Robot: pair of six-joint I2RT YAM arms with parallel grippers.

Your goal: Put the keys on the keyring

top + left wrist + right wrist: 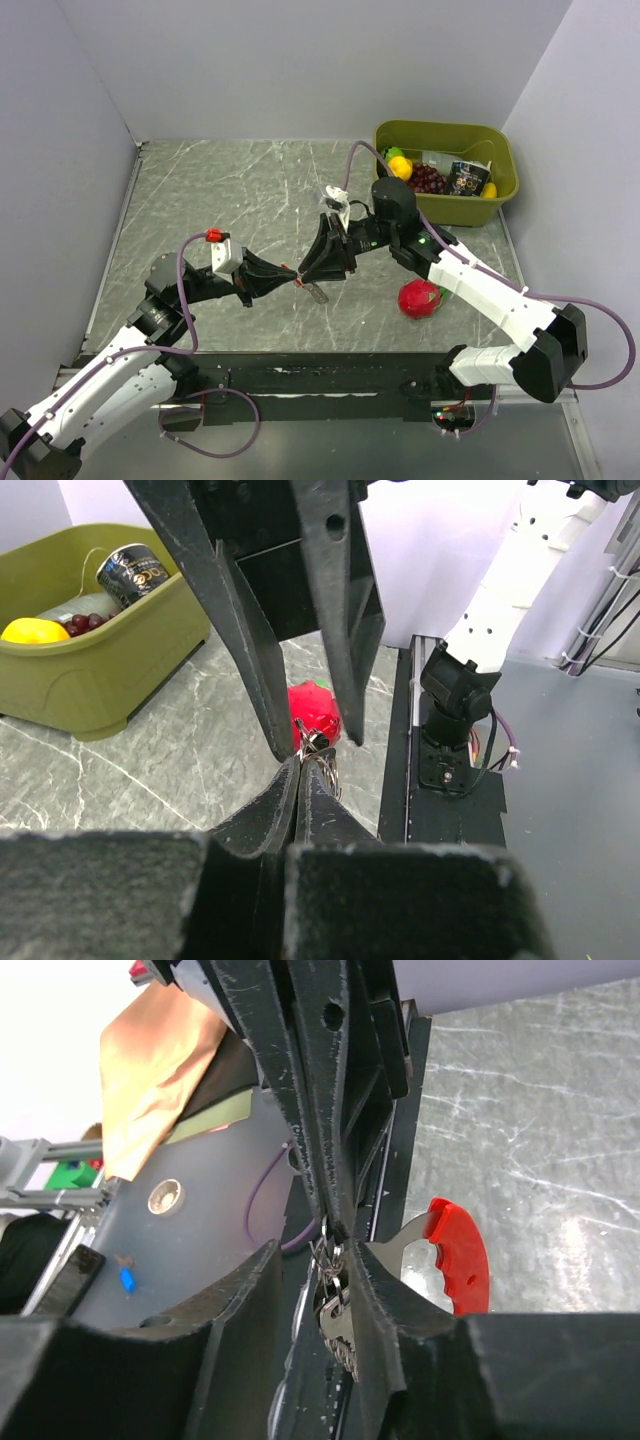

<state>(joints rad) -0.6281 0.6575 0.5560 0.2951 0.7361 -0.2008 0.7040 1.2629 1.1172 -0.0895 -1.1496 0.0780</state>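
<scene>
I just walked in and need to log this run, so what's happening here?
Both arms meet above the table. The left gripper is shut on the keyring, holding it up. The right gripper has its jaws apart on either side of the keys, which hang at the ring. A key is already threaded on.

The top camera looks steeply down from above and behind the bases over the whole worktop [220, 200]. Each wrist camera peers close along its own fingers, the left fingers [265, 815] facing the right fingers [245, 1295]. All views share the keyring [322, 770] where they meet.
</scene>
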